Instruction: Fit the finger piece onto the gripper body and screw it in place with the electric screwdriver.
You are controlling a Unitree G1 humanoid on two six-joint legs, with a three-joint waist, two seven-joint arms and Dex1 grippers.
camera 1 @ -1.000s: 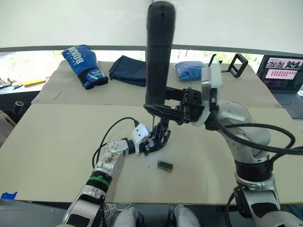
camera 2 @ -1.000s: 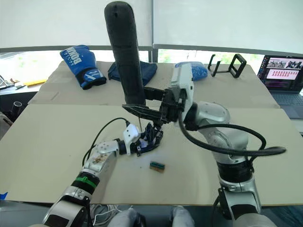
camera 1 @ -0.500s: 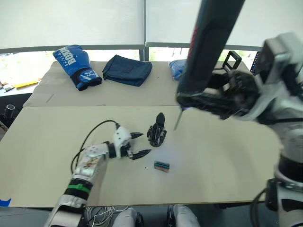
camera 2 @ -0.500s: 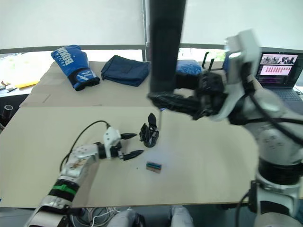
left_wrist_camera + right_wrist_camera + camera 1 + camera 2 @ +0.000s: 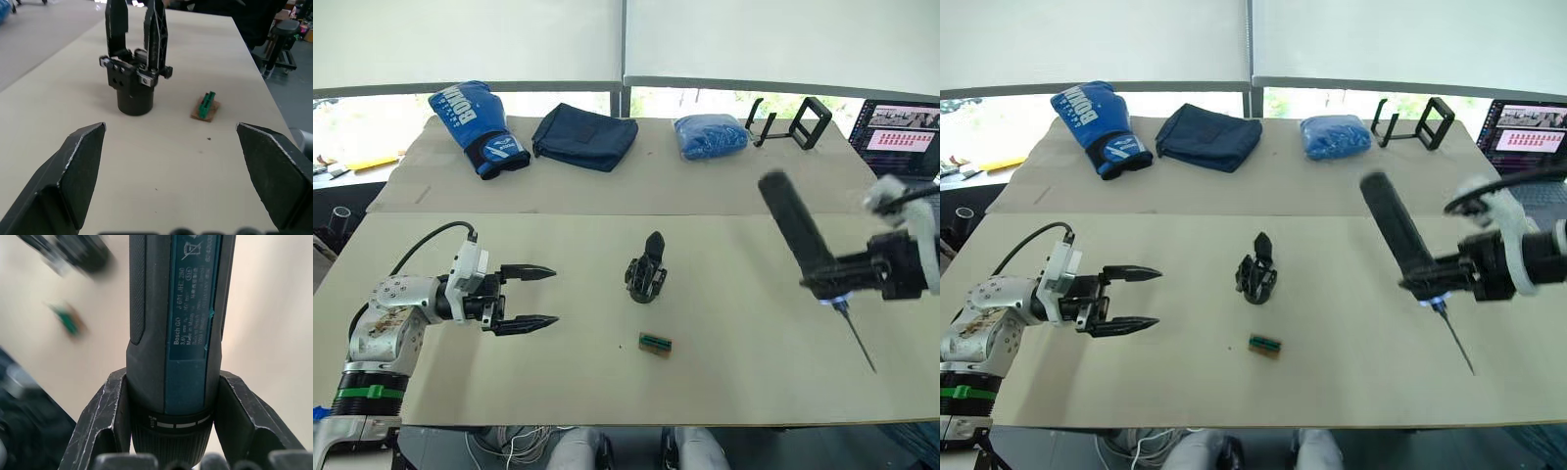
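Your table (image 5: 431, 411) carries everything, so take the gripper body (image 5: 647, 269) at its middle as your landmark. It stands upright on its round drum, and in the left wrist view two black fingers rise from its bracket side by side, so the finger piece (image 5: 155, 30) looks already seated, though you cannot tell from here which of the two it is.

The electric screwdriver (image 5: 800, 238) hangs well to the right of the gripper body, above the table and tilted, bit pointing down and away with its small light on. Your right gripper (image 5: 168, 418) has its fingers clamped round the collar, which keeps the tool steady and the bit free.

Your left gripper (image 5: 527, 296) sits well to the left of the gripper body, fingers spread wide and holding nothing, aimed at it, probably ready to brace it.

A small green-and-brown block (image 5: 655, 342) lies just in front of the gripper body, apart from it.
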